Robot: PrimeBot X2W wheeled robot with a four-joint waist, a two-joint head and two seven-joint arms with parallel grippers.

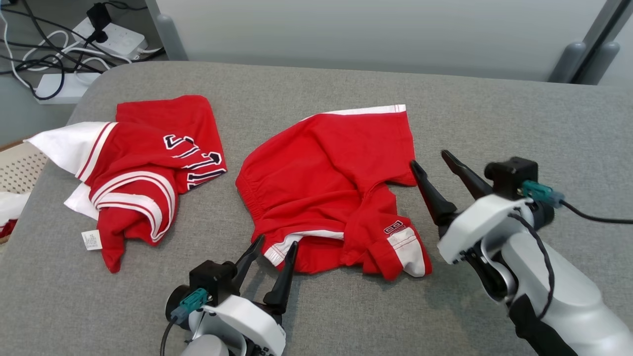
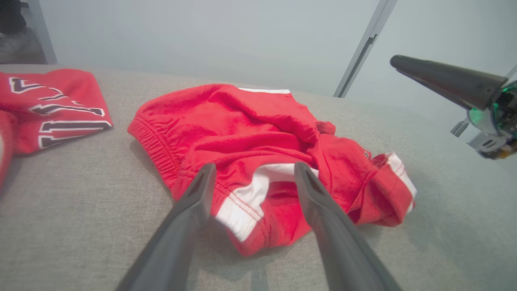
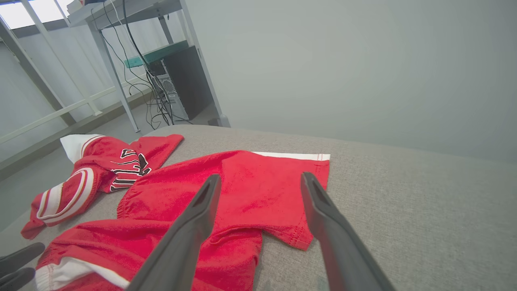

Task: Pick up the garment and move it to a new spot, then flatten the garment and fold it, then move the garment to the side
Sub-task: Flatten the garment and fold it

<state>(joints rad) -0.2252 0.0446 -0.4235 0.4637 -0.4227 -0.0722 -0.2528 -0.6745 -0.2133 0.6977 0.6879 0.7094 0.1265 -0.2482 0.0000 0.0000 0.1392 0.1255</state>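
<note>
Centrally, crumpled red shorts (image 1: 326, 183) with white trim lie on a grey fabric-covered worktop (image 1: 494, 113). A red jersey (image 1: 148, 168) lies to their left, not touching them. The left gripper (image 1: 277, 241) has its fingers apart and empty at the shorts' near hem. The right gripper (image 1: 429, 159), fingers also apart and empty, sits at their right edge. Behind is a pale grey wall (image 1: 346, 29). White power strips (image 1: 113, 35) and tangled cables (image 1: 44, 64) lie on the floor at far left.

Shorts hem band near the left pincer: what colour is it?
White band with red stitching, on red shorts; clearest in the left wrist view.
</note>
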